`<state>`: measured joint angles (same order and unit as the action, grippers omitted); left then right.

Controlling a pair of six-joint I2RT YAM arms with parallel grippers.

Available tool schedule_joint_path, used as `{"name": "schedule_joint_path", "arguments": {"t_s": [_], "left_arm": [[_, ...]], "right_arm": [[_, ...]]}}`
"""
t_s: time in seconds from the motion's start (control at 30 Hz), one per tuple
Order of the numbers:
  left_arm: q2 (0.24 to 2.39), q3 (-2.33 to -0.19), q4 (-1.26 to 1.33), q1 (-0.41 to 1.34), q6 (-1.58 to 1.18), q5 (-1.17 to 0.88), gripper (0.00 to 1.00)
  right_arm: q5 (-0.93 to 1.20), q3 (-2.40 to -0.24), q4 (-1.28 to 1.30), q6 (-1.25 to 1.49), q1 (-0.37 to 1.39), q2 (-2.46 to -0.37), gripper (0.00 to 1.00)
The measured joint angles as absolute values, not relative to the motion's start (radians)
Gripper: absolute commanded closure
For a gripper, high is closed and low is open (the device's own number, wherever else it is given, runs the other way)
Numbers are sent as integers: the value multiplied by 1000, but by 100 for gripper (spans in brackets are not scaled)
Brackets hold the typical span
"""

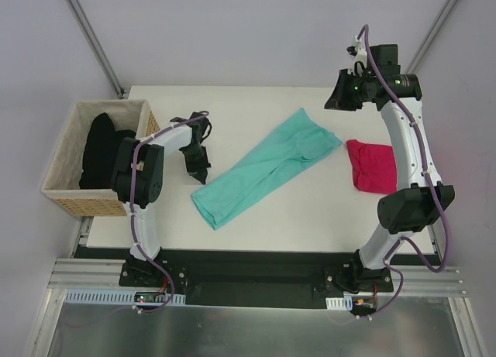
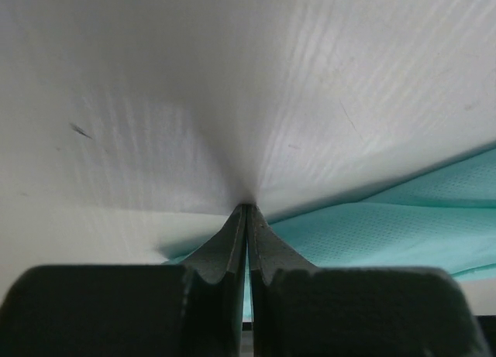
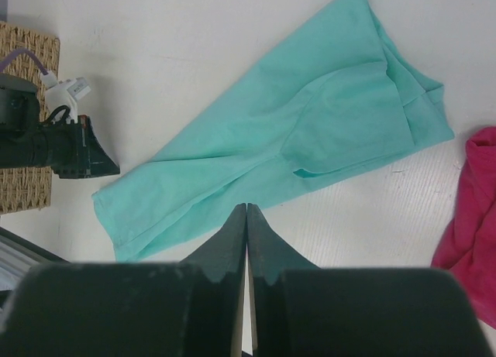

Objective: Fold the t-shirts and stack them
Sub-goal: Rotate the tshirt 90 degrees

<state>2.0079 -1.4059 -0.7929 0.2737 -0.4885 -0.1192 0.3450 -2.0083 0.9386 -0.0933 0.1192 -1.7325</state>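
left hand [image 1: 199, 173]: clenched on nothing, tips low by the tabletop [image 1: 310, 217], teal hem just beside it; probably poised to pinch.
right hand [image 1: 339, 97]: clenched, empty, raised over the teal shirt's far end.
teal t-shirt [image 1: 267, 165]: soft fine knit, a long diagonal strip between both hands.
magenta t-shirt [image 1: 372, 165]: roughly folded, near right hand.
black t-shirts [image 1: 99, 148]: heaped in woven basket [image 1: 77, 190], outside left hand.
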Motion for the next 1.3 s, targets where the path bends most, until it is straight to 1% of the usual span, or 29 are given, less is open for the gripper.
{"name": "schedule_joint_path", "arguments": {"t_s": [0.33, 0.63, 0.93, 1.3], "left_arm": [[1952, -1305, -806, 373, -537, -160, 100], [1897, -1217, -800, 401, -562, -182, 100], [1887, -1203, -803, 457, -568, -179, 100], [1928, -1240, -862, 595, -595, -265, 100]], "right_arm": [[359, -2008, 931, -90, 119, -1725, 98], [364, -2003, 921, -89, 119, -1712, 98], [364, -1948, 910, -87, 119, -1683, 97], [364, -1932, 903, -87, 119, -1680, 97]]}}
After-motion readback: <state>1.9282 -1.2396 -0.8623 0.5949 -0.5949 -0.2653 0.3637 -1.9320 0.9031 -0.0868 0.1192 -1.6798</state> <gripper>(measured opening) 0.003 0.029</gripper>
